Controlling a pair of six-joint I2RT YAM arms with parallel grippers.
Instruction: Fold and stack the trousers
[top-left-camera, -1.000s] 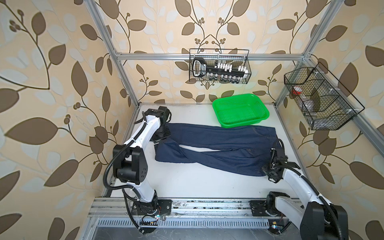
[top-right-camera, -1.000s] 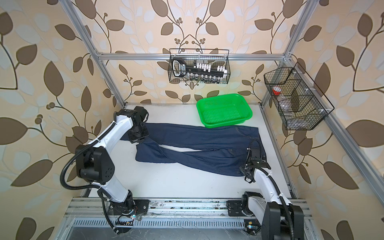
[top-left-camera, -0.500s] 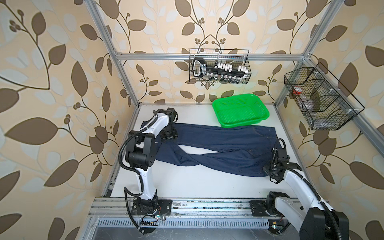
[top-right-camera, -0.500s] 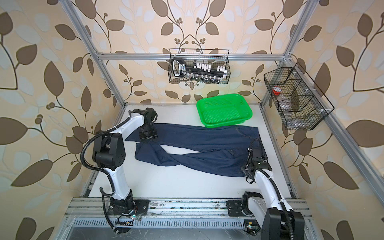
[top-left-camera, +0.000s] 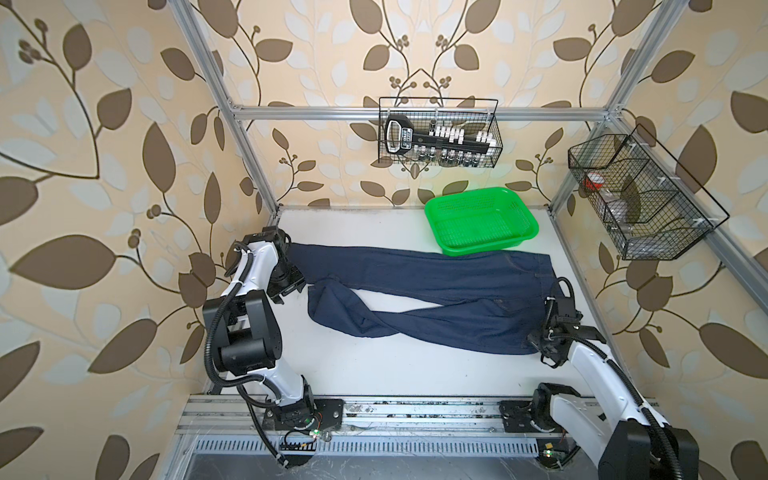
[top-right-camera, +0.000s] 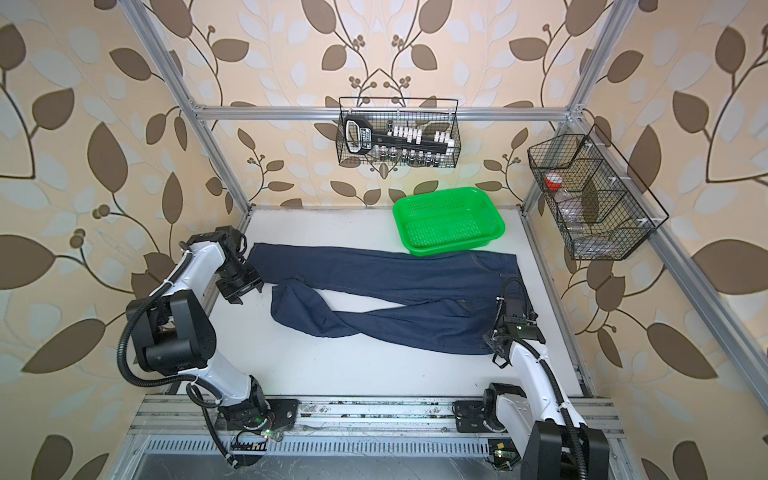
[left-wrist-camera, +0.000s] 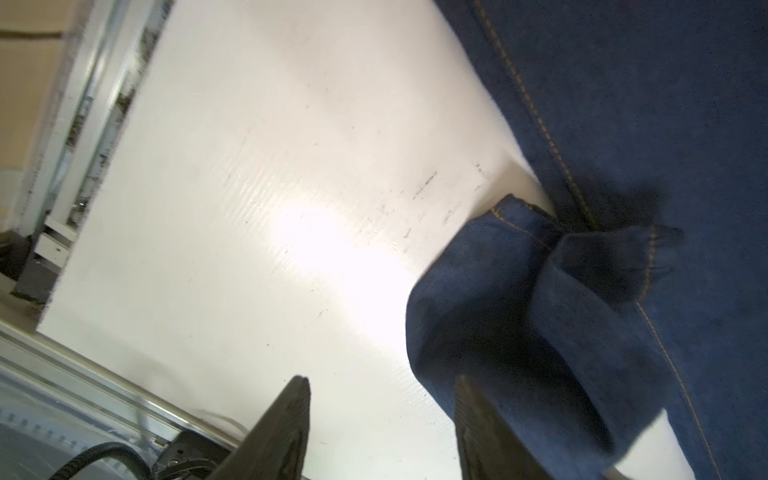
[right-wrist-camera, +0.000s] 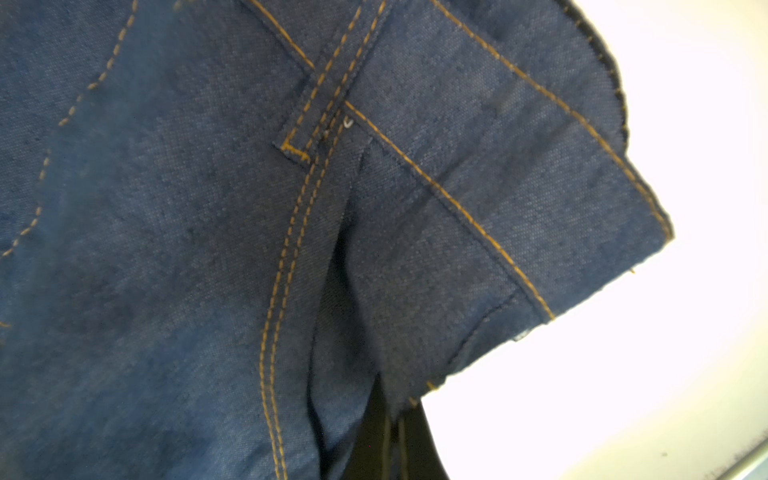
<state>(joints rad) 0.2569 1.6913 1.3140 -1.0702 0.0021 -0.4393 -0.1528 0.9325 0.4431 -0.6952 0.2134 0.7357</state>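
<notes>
Just dropped trousers (top-left-camera: 436, 291) cuff well left of basket (top-left-camera: 482, 245) w/ L claw (left-wrist-camera: 380, 384), now parted, empty. Still clenching waistband w/ R claw (top-left-camera: 542, 338). Means re-grab, untwist leg.

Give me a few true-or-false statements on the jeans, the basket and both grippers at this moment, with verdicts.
1. The jeans lie spread out on the table. True.
2. The left gripper grips a leg hem. False: it is open beside the hem, with only bare table between its fingers.
3. The right gripper is shut on the jeans' waistband end. True.
4. The jeans lie in the basket. False: the basket is empty, at the back of the table.
</notes>
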